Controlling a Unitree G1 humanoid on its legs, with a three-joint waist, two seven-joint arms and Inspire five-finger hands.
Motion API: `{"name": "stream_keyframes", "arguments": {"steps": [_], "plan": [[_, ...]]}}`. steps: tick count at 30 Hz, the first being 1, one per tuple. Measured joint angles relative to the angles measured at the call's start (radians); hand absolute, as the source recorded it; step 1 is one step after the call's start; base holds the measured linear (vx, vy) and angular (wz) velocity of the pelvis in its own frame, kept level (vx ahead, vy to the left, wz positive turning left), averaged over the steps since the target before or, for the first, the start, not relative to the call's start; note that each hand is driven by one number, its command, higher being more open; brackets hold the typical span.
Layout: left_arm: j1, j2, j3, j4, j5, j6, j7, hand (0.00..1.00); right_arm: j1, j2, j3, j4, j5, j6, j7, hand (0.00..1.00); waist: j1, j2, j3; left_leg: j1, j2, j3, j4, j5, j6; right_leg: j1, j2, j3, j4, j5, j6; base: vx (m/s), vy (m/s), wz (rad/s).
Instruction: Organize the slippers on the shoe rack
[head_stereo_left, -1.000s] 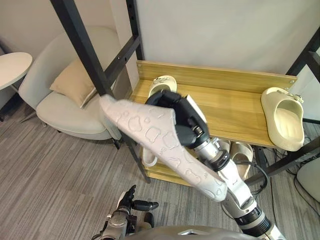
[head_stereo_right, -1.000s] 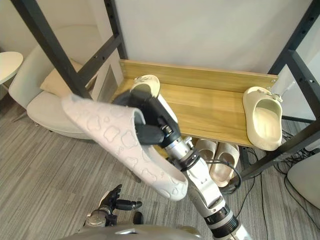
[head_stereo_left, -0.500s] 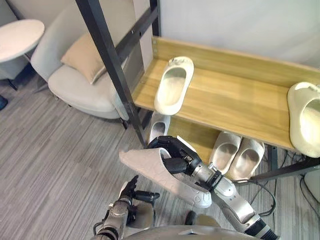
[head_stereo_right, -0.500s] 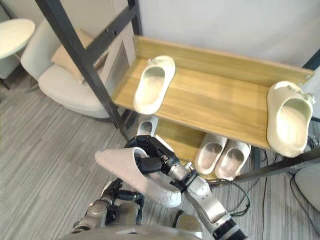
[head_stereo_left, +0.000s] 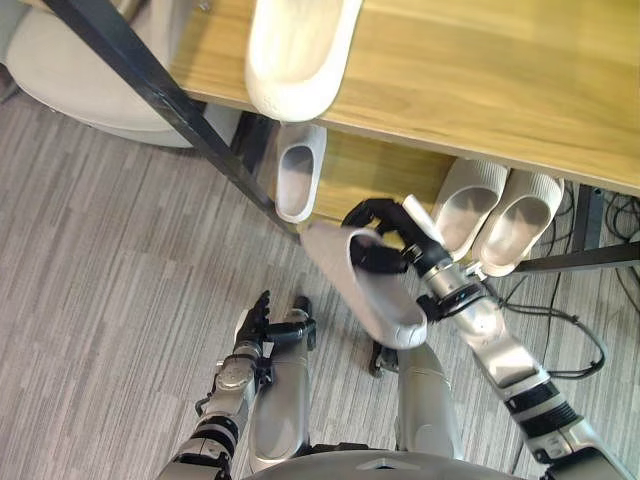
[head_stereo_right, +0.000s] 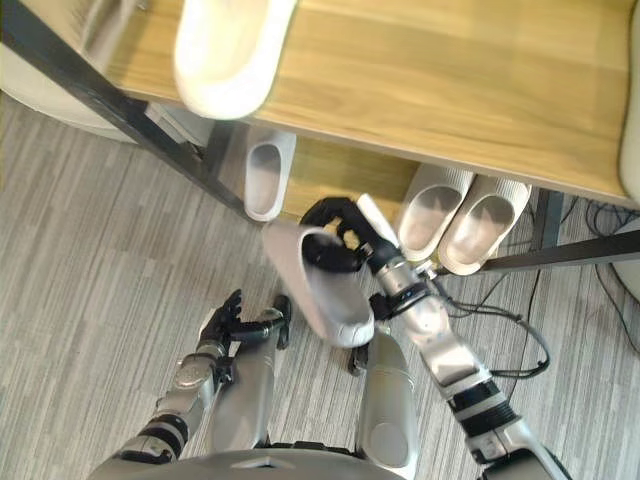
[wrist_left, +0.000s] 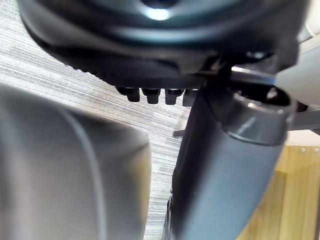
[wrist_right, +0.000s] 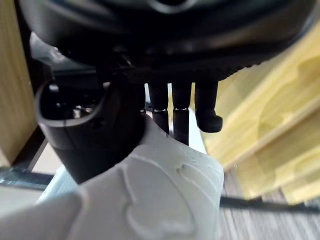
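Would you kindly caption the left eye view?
Right hand grips a grey slipper near the rack's lower shelf; left hand hangs open below.

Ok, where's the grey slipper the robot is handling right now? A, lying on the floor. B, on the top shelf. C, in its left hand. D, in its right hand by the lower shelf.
D: the right hand is curled round the grey slipper, holding it in front of the lower shelf, while the left hand hangs open and holds nothing.

Bright, even indoor light — soft shadow beneath the top shelf (head_stereo_left: 480, 70).
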Motion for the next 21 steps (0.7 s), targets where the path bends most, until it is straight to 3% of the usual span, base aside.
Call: {"name": "stream_keyframes", "arguments": {"steps": [5, 8, 15, 21], "plan": [[-0.017, -0.009, 0.01, -0.017, 0.0, -0.003, 0.008, 1.0, -0.049, 0.002, -0.087, -0.005, -0.078, 0.0, -0.135, 0.0, 0.004, -0.003, 0.005, -0.056, -0.007, -0.004, 0.053, -0.022, 0.008, -0.042, -0.026, -0.011, 0.05, -0.032, -0.001, -0.04, 0.036, 0.05], [0.0, -0.032, 0.038, -0.064, 0.0, -0.005, 0.007, 1.0, -0.069, 0.014, -0.091, -0.009, -0.12, 0.0, -0.195, 0.0, 0.026, -0.003, 0.005, -0.086, -0.017, -0.005, 0.074, -0.029, 0.011, -0.068, -0.039, -0.013, 0.075, -0.044, 0.003, -0.03, 0.041, 0.1], [0.027, -0.051, 0.042, -0.145, 0.0, -0.018, -0.004, 1.0, -0.21, 0.045, -0.091, 0.03, -0.156, 0.007, -0.246, 0.0, 0.059, -0.006, 0.007, -0.14, -0.038, -0.032, 0.098, -0.028, 0.015, -0.093, -0.074, -0.064, 0.102, -0.053, 0.006, -0.02, 0.04, 0.15], [0.052, -0.064, 0.04, -0.211, 0.0, -0.031, -0.008, 1.0, -0.36, 0.045, -0.09, 0.178, -0.159, 0.014, -0.284, 0.0, 0.086, -0.014, 0.007, -0.186, -0.056, -0.045, 0.124, -0.024, 0.021, -0.124, -0.094, -0.08, 0.129, -0.06, 0.015, -0.05, 0.049, 0.1]]}}
